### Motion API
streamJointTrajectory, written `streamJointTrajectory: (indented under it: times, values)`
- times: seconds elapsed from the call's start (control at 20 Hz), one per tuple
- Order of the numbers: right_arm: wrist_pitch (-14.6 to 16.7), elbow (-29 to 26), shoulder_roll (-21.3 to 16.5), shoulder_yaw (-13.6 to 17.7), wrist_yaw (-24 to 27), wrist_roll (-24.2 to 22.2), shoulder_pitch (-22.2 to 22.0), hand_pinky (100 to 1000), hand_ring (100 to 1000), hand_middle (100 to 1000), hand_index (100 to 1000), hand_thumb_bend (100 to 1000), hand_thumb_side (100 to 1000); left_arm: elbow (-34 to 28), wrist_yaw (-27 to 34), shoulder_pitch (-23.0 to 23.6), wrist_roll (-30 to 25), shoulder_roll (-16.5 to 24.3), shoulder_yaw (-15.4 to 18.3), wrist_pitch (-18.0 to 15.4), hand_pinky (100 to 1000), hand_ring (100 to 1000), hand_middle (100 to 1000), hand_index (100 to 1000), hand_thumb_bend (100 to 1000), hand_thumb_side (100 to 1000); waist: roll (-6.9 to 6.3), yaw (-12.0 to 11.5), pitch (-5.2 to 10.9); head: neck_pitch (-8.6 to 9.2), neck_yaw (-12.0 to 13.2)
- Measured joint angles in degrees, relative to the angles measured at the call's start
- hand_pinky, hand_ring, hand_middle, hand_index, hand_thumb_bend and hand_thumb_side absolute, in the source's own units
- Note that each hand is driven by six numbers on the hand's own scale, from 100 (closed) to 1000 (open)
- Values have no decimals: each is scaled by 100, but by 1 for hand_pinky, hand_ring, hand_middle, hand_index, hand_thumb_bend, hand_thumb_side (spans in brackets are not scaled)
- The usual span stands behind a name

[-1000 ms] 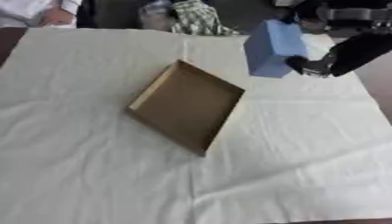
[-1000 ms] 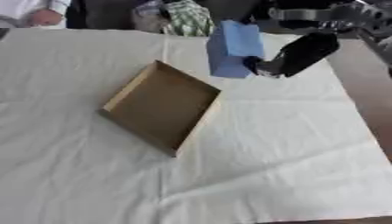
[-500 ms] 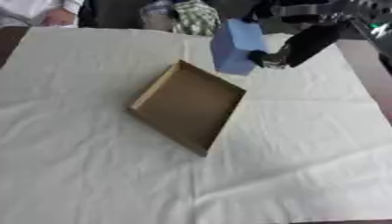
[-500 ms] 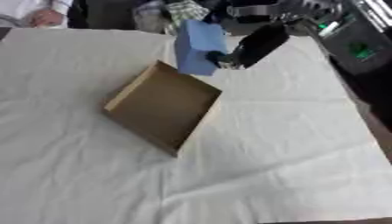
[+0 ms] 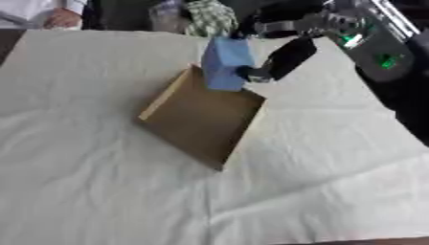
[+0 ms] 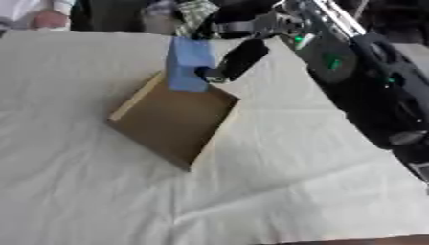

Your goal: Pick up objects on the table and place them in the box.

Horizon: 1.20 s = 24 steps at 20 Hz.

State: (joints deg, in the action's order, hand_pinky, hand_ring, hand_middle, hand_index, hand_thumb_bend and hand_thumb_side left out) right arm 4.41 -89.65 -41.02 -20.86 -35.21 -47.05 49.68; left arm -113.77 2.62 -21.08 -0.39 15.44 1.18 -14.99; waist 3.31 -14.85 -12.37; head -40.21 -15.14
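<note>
Right hand (image 5: 281, 60) gripping blue block (image 5: 224, 63) over far corner of cardboard box (image 5: 201, 117); more of the arm visible in right eye view.

Upright blue block (image 5: 226, 63) over the open brown box's (image 5: 201, 117) far edge.

— What's the surface made of?

— A white cloth (image 5: 100, 182), creased and wrinkled, covers the table almost to its edges (a dark strip of tabletop (image 5: 10, 38) shows at the far left corner).

— And beyond it?

— Dark and dim. A bundle of checked fabric (image 5: 208, 16) lies at the far edge, with a white sleeve (image 5: 29, 8) at the far left.

— The light?

— Soft, even, no hard shadows.
</note>
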Motion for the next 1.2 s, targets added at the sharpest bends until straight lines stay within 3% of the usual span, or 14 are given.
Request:
streamJointTrajectory:
  times: [0.3,0.9,1.05,1.2]
  values:
    - [130,470,349,-140,-215,63,25,891,909,797,843,100,757,0,47,-66,-32,-49,-30,-14,628,901,634,652,350,550,-9,-85,-38,0,-40]
    - [463,829,553,-372,-430,108,-31,902,937,828,860,100,812,0,73,-102,-73,-96,-33,8,628,903,634,652,353,552,10,-116,-43,-1,36]
    - [515,845,594,-409,-612,124,-32,909,960,853,869,100,842,0,80,-102,-80,-99,-33,14,628,903,634,651,353,553,10,-110,-44,-1,32]
    - [542,884,609,-430,-817,129,-33,913,991,905,918,100,928,0,81,-102,-80,-124,-33,14,627,904,634,651,352,553,2,-108,-55,-1,16]
